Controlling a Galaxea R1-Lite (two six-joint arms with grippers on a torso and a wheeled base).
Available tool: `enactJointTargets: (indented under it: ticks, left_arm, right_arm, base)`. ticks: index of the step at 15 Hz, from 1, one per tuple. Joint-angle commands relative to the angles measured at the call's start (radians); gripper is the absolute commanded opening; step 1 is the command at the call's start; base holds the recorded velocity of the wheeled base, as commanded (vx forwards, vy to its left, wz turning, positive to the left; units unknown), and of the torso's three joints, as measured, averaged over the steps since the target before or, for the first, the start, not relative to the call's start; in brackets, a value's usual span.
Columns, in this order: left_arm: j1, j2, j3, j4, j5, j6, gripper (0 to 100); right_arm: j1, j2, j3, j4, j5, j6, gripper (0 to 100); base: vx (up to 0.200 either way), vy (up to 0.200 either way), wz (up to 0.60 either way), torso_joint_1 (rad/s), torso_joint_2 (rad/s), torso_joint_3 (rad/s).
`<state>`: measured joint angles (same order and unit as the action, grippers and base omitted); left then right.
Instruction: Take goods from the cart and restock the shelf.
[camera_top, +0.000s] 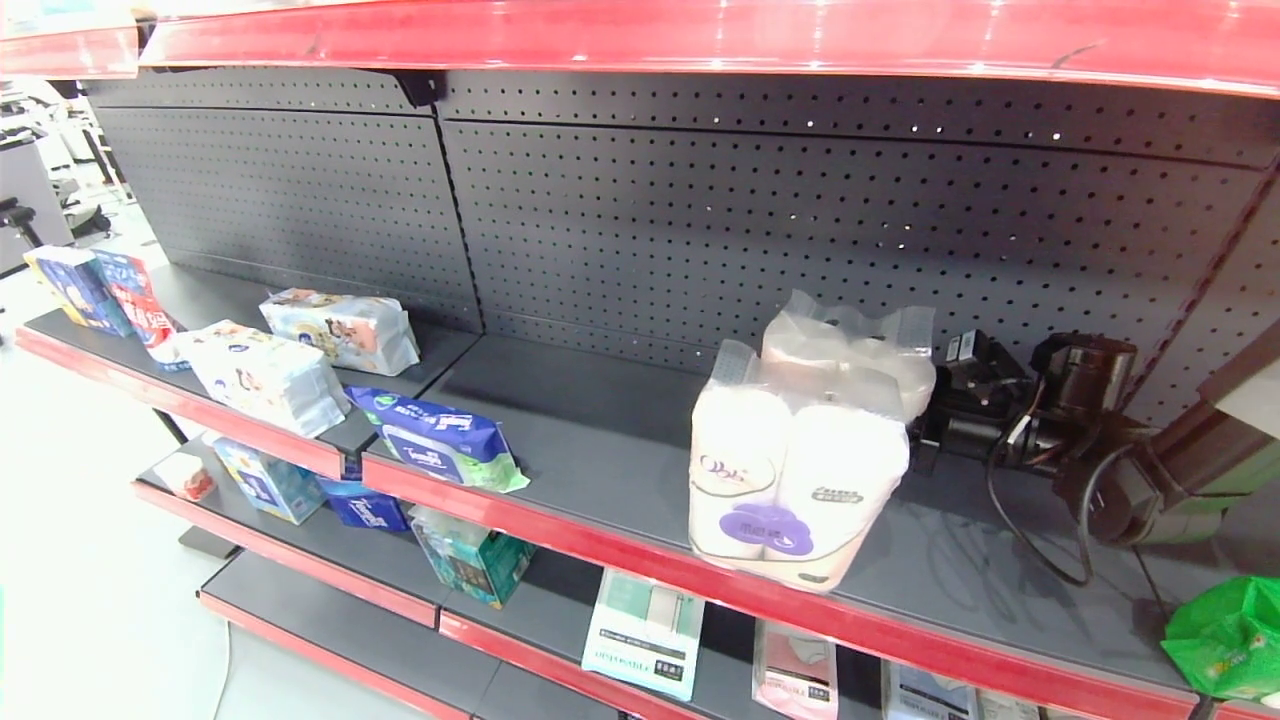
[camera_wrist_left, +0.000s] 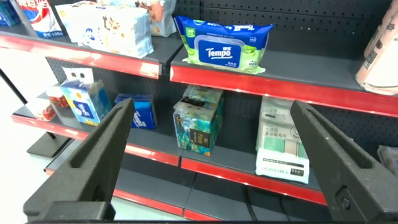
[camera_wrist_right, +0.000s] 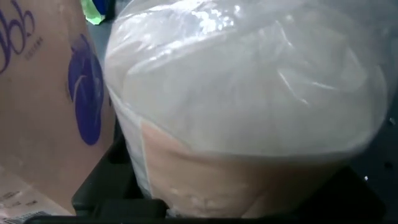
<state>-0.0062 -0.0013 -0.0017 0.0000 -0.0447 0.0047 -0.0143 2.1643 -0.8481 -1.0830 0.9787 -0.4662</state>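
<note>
A clear-wrapped pack of white toilet paper rolls (camera_top: 790, 460) stands upright on the dark shelf board (camera_top: 600, 430), close to its red front edge. My right gripper (camera_top: 945, 400) is shut on a second pack of rolls, behind the front one, with the arm stretching off to the right. In the right wrist view the second pack (camera_wrist_right: 249, 93) sits very close, with dark finger parts at either side of it. My left gripper (camera_wrist_left: 208, 162) is open with nothing in it; its two dark fingers (camera_wrist_left: 99, 155) are spread wide in front of the lower shelves.
A blue-green wipes pack (camera_top: 440, 440) lies at the shelf's front left, with bare board between it and the rolls. Tissue packs (camera_top: 265, 375) lie farther left. A green bag (camera_top: 1225, 635) is at the right edge. Boxes (camera_wrist_left: 199, 121) stand on lower shelves. A red shelf (camera_top: 700, 40) overhangs.
</note>
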Motion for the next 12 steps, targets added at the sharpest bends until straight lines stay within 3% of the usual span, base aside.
enactJointTargets:
  ticks: [1, 6, 12]
  left_arm:
    - [0.000, 0.001, 0.000, 0.000, 0.000, 0.000, 100]
    - [0.000, 0.001, 0.000, 0.000, 0.000, 0.000, 100]
    - [0.000, 0.001, 0.000, 0.000, 0.000, 0.000, 100]
  right_arm:
    - [0.020, 0.002, -0.022, -0.002, 0.001, 0.018, 0]
    - [0.023, 0.000, -0.057, -0.003, 0.001, 0.096, 0]
    - [0.020, 0.002, -0.040, -0.003, 0.012, 0.087, 0]
  base:
    - [0.000, 0.000, 0.00, 0.000, 0.00, 0.000]
    - [0.000, 0.000, 0.00, 0.000, 0.00, 0.000]
    - [0.000, 0.000, 0.00, 0.000, 0.00, 0.000]
